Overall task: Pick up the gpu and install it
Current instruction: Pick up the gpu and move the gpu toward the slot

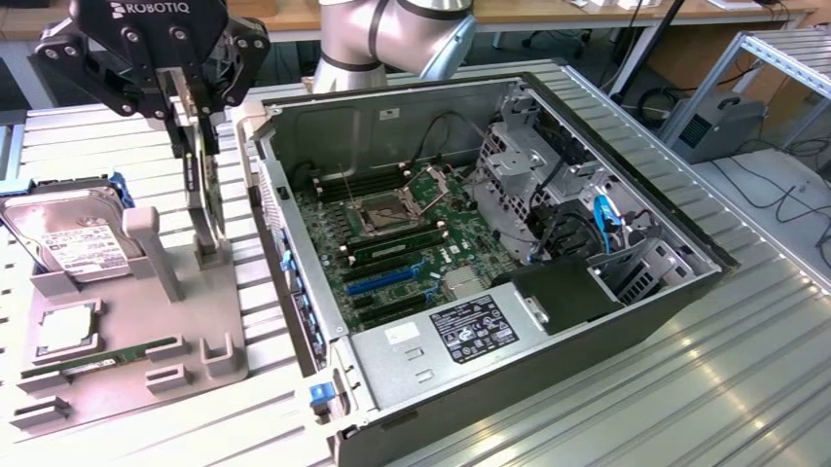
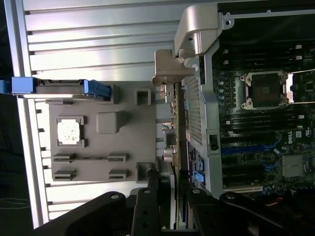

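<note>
While the end effector (image 1: 193,97) hangs in the upper left of the exterior view, its fingers are closed on the gpu (image 1: 204,195), one on each flat face of the card. The gpu stands on edge and upright, a thin dark strip running down from the fingers. Its lower end is at the slotted post of the grey holder tray (image 1: 130,375); whether it has cleared the slot cannot be told.

On the tray toward the exterior view's left, a silver hard drive (image 1: 72,243) with a white label leans in its cradle. A square processor chip (image 1: 65,331) lies below it, and a narrow green memory stick (image 1: 104,358) sits in the slot beneath that.

The open computer case (image 1: 546,375) fills the centre and right of the exterior view, just beside the tray, with the green motherboard (image 1: 389,253) exposed inside. Tray and case both rest on the ribbed metal desk (image 1: 740,389).

In the wrist view the gpu (image 2: 179,137) appears edge-on between tray and case, its silver bracket (image 2: 170,69) at the end away from the end effector (image 2: 170,196).
</note>
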Motion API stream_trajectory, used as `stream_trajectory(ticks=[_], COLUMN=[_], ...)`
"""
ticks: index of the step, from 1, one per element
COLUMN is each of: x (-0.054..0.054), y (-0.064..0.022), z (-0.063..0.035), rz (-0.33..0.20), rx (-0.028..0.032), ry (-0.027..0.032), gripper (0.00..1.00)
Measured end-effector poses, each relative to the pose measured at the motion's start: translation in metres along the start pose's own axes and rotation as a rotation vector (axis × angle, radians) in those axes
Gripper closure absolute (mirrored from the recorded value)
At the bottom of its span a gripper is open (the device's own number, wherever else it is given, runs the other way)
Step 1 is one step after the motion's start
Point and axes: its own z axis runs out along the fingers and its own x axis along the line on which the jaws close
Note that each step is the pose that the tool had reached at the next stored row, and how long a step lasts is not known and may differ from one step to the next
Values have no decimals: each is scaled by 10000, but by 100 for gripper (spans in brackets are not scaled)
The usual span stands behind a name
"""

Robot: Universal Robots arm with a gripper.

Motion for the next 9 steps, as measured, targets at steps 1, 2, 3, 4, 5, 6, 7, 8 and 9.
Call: stream_trajectory(ticks=[1,2,3,4,5,6,7,8,9], x=[-6,-13,-18,-24,-31,-38,-46,-56,-61], y=[0,1,1,2,2,3,3,4,5], z=[1,1,1,1,1,1,2,2,2], rz=[0,0,0,0,0,0,0,0,1], rx=[-1,-1,-1,0,-1,0,0,0,-1], ry=[-1,-1,-1,0,-1,0,0,-1,-1], gripper=[73,73,73,73,73,73,73,73,73])
